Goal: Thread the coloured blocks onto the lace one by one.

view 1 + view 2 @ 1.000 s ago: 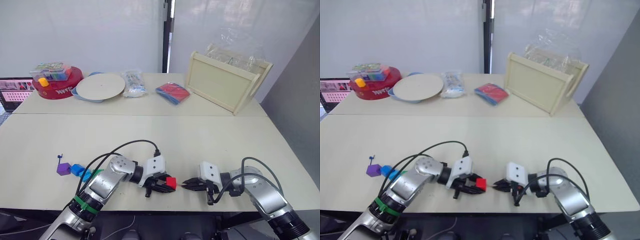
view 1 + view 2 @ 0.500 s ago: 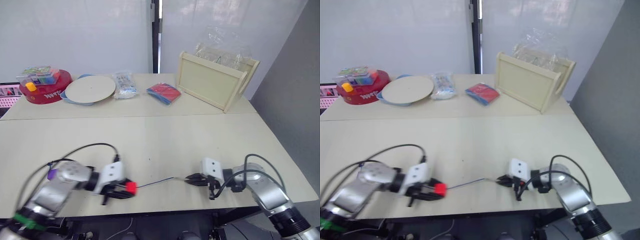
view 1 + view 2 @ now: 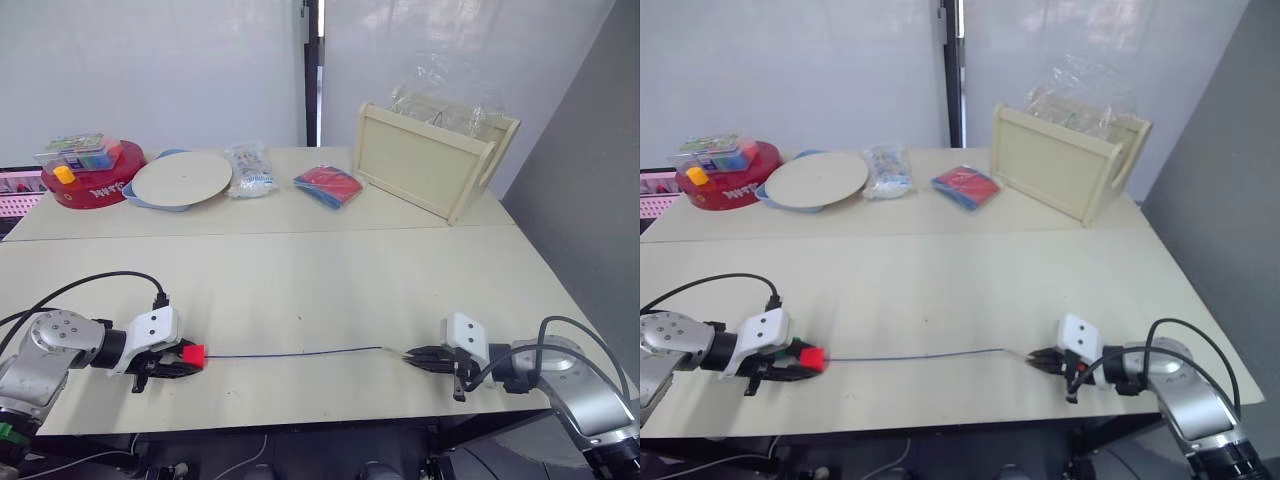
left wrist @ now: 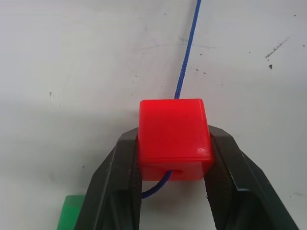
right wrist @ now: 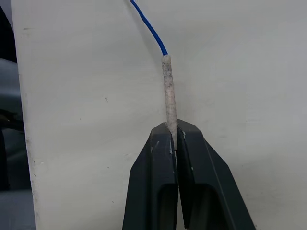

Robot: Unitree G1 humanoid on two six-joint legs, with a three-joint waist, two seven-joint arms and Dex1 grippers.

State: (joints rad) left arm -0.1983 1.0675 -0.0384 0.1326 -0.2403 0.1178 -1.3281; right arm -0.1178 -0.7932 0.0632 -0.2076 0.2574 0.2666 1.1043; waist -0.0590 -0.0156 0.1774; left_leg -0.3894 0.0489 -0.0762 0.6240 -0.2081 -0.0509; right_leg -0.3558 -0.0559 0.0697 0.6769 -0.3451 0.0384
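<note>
The grippers have drawn further apart, the left gripper (image 3: pixel 180 362) clamping the red block (image 4: pixel 175 137) and the right gripper (image 3: pixel 415 355) pinching the lace (image 3: pixel 300 353) by its pale tip (image 5: pixel 170 98).

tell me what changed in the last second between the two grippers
The grippers drew apart: the left gripper slid the red block along the lace toward the robot's left, and the right gripper pulled the lace's pale tip to the right, stretching the lace out straight. Both grips stayed shut.

Beige tables (image 3: pixel 330 270), white wall (image 3: pixel 150 70)
</note>
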